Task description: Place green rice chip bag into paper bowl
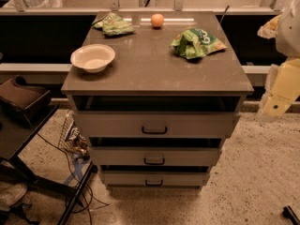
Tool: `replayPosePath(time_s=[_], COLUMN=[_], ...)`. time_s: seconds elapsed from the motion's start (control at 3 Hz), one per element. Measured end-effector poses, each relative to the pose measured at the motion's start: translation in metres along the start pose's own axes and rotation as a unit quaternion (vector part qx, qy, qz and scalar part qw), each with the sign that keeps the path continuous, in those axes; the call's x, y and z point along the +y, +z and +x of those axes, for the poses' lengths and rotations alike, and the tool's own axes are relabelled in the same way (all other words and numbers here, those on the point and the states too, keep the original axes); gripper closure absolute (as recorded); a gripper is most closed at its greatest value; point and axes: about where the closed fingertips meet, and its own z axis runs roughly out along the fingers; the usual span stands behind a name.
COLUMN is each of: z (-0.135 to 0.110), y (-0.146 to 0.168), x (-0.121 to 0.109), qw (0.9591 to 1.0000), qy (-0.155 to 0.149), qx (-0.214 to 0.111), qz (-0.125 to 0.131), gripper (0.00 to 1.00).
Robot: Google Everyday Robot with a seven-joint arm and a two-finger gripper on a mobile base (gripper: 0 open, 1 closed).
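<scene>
Green rice chip bag (196, 43) lies crumpled on the cabinet top (154, 71), right rear, well apart from the empty paper bowl (93, 57) at front left. Gripper (276, 102) is off the cabinet's right side, away from both; it's open. Orange (157, 20) and small green bag (114, 25) at back.

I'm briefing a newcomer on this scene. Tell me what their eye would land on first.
The bright green rice chip bag lies crumpled on the right of the cabinet top, with the paper bowl near its left front edge. An orange sits at the back, right of a paler green bag. The gripper hangs beyond the cabinet's right side, touching nothing.
</scene>
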Motion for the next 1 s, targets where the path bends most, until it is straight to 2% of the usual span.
replayPosePath(time_s=[0.33,0.67,1.0], z=[0.0,-0.006,-0.025], y=[0.0,-0.009,-0.013], x=[0.0,-0.005,-0.028], qw=[1.0,0.9997,0.9965], qy=[0.0,-0.006,-0.041], qx=[0.0,-0.001,-0.018], qz=[0.0,0.023,0.071], gripper=[0.0,0.0,0.0])
